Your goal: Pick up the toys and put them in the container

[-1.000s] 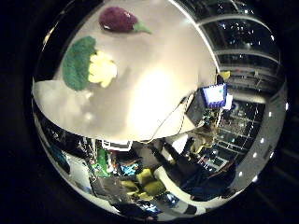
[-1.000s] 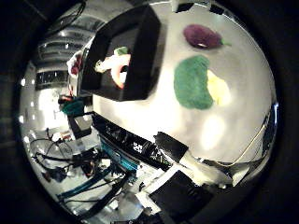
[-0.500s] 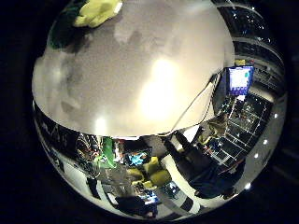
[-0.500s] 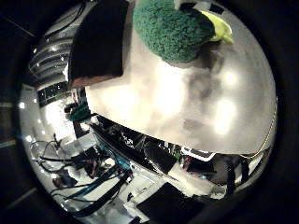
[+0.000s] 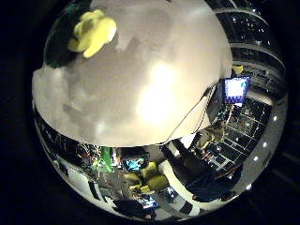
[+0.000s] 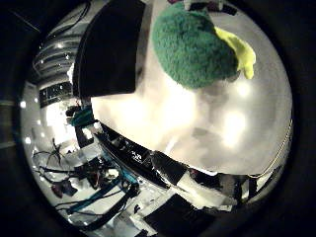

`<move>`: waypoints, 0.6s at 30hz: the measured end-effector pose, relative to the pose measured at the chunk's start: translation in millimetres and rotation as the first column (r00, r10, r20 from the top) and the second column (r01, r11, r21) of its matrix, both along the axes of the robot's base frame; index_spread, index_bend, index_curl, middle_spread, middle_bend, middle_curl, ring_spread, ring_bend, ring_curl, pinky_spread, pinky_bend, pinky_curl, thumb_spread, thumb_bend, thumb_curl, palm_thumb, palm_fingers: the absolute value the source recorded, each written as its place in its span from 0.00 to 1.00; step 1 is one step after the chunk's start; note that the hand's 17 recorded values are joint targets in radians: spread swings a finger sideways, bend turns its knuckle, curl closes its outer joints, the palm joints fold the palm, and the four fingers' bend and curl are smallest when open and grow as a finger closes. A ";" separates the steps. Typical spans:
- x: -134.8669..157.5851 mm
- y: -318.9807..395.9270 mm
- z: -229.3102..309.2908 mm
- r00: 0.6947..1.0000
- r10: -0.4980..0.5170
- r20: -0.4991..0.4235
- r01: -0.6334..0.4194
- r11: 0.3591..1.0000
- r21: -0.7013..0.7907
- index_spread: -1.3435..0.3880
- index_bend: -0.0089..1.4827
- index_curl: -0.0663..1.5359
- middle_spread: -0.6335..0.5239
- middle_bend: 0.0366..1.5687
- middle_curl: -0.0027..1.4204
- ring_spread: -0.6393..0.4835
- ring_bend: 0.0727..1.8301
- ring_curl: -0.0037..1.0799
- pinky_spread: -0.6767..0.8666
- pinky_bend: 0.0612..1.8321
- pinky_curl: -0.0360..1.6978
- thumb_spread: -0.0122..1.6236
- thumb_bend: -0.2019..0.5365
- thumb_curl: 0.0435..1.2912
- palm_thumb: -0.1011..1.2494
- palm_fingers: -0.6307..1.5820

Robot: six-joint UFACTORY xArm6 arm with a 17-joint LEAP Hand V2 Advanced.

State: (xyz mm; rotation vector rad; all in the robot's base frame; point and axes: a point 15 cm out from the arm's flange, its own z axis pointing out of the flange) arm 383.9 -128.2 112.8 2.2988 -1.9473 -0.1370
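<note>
A plush toy with a green fuzzy body (image 6: 192,47) and a yellow part (image 5: 91,33) lies on the white table (image 5: 154,89). It fills much of the thumb side view, so my right hand's palm is close over it. Beside the toy stands the black container (image 6: 111,49), seen from the side; its inside is hidden. A sliver of a purple toy (image 6: 219,5) shows just beyond the green one. No part of the frames tells how my hand is set.
The table's edge (image 5: 140,143) runs close by, with the room's floor and clutter past it. A lit blue monitor (image 5: 236,90) stands off the table. Dark equipment (image 6: 133,158) lines the table's other side.
The hand has come down toward the green and yellow toy, which now looks far larger. The purple toy has slid to the view's rim, and the toy inside the container is out of sight.
</note>
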 end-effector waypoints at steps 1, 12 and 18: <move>1.3 0.7 0.8 1.000 0.003 0.002 -0.003 1.000 -0.001 0.60 0.10 0.21 0.60 0.11 0.23 0.73 0.08 0.25 0.70 0.15 0.21 0.59 0.23 0.20 0.44 0.34; 47.1 20.6 1.5 0.998 0.061 0.033 -0.060 0.998 -0.003 0.58 0.10 0.18 0.61 0.10 0.23 0.73 0.13 0.26 0.70 0.21 0.22 0.59 0.24 0.20 0.46 0.29; 63.4 43.0 -20.1 0.996 0.086 0.003 -0.086 0.996 0.002 0.58 0.11 0.19 0.60 0.11 0.23 0.72 0.12 0.26 0.70 0.21 0.21 0.59 0.24 0.21 0.47 0.30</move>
